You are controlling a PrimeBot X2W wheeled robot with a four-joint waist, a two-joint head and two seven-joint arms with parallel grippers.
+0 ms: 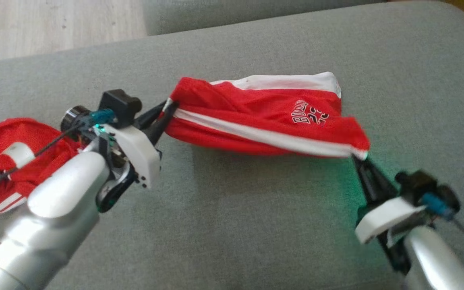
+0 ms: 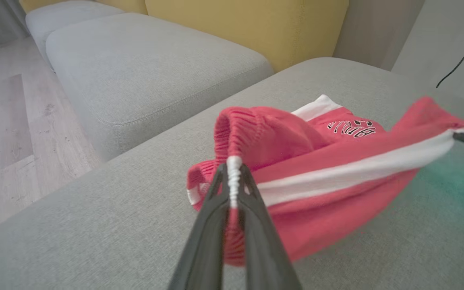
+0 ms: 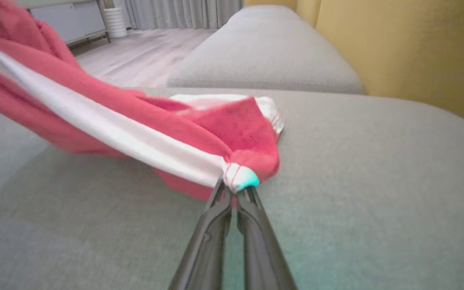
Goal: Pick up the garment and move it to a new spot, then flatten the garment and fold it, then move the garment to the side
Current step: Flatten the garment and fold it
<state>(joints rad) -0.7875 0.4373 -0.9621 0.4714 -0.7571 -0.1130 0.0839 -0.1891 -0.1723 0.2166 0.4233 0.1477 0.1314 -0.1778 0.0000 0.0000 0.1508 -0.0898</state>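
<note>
Left fingers clamp waistband of red shorts | right fingers pinch hem corner | stretched between over grey couch

The garment was a pair of red shorts with a white side stripe and black lettering. It hung stretched lengthwise, bunched, over the grey cushion.

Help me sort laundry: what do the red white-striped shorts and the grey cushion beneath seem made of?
Red white-striped shorts: soft knit fabric, likely polyester or cotton; matte, drapes limply, ribbed gathered waistband. Grey sofa cushion: woven upholstery cloth, matte, with fine flecked weave.
</note>
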